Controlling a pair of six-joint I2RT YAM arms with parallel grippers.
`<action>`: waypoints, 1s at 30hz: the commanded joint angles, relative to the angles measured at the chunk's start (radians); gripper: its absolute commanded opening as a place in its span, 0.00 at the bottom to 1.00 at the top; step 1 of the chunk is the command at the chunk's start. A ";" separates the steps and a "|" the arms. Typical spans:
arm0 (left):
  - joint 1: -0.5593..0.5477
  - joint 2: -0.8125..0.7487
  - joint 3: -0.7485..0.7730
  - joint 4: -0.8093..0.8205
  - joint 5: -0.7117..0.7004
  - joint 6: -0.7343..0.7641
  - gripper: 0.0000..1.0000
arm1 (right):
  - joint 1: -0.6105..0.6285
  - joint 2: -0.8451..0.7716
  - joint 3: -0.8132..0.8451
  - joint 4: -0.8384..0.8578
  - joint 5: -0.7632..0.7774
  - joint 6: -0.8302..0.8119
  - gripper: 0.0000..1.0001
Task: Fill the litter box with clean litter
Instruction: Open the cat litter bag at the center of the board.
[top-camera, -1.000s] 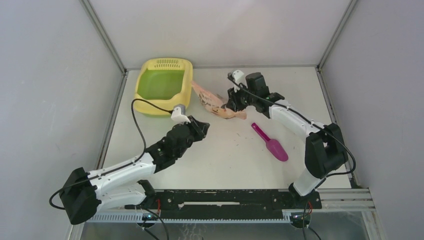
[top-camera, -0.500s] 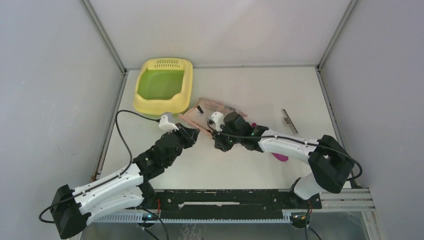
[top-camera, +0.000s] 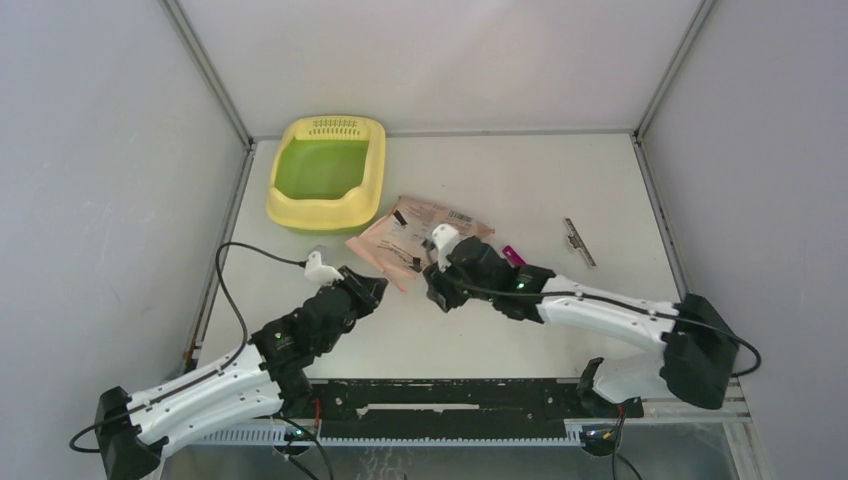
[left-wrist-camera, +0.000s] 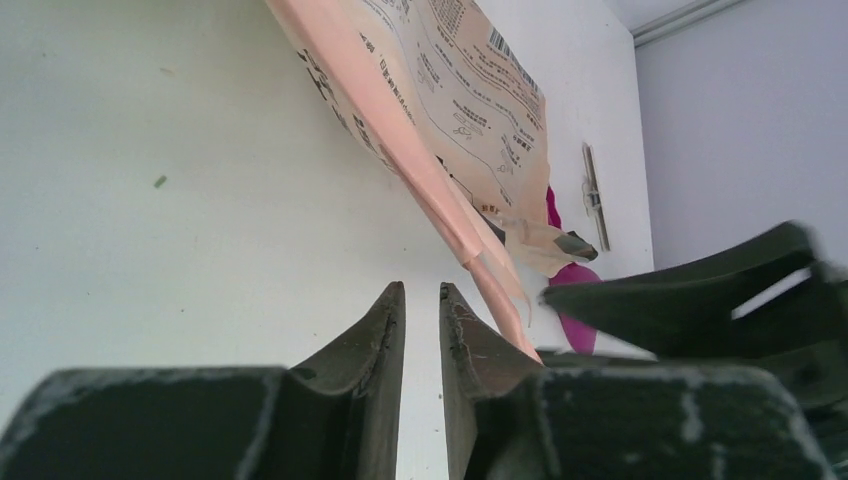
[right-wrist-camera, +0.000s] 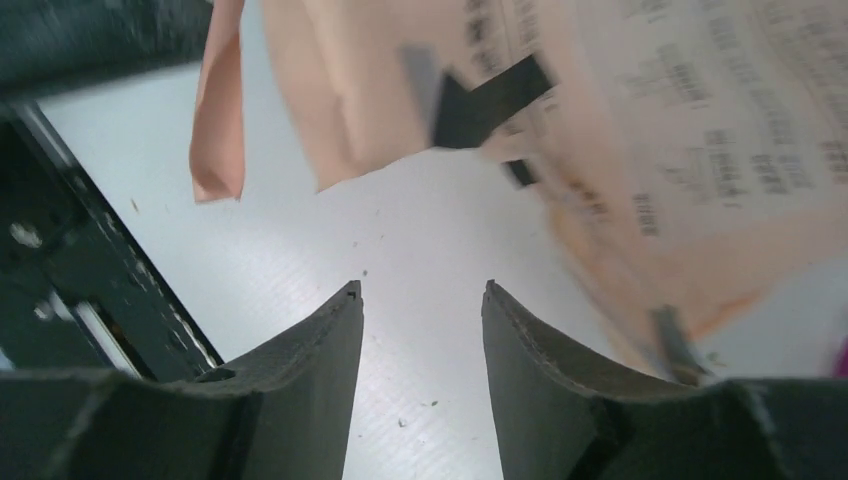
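Lying this side of the empty litter box (top-camera: 378, 170), a peach printed bag (top-camera: 425, 222) is sitting just ahead of spread right jaws and barely parted, empty left jaws.

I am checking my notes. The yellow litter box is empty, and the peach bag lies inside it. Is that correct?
Not quite. The litter box is empty, but the peach bag lies on the table beside it, not inside; the top external view shows this.
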 joint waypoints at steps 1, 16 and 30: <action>-0.012 -0.021 -0.016 -0.044 -0.045 -0.051 0.23 | -0.126 -0.147 0.052 -0.051 0.008 0.204 0.52; -0.095 -0.071 0.095 -0.204 -0.077 -0.075 0.24 | -0.233 -0.020 0.200 -0.217 0.022 0.223 0.60; -0.100 -0.076 0.111 -0.224 -0.081 -0.068 0.24 | -0.332 -0.006 0.200 -0.160 -0.047 -0.044 0.47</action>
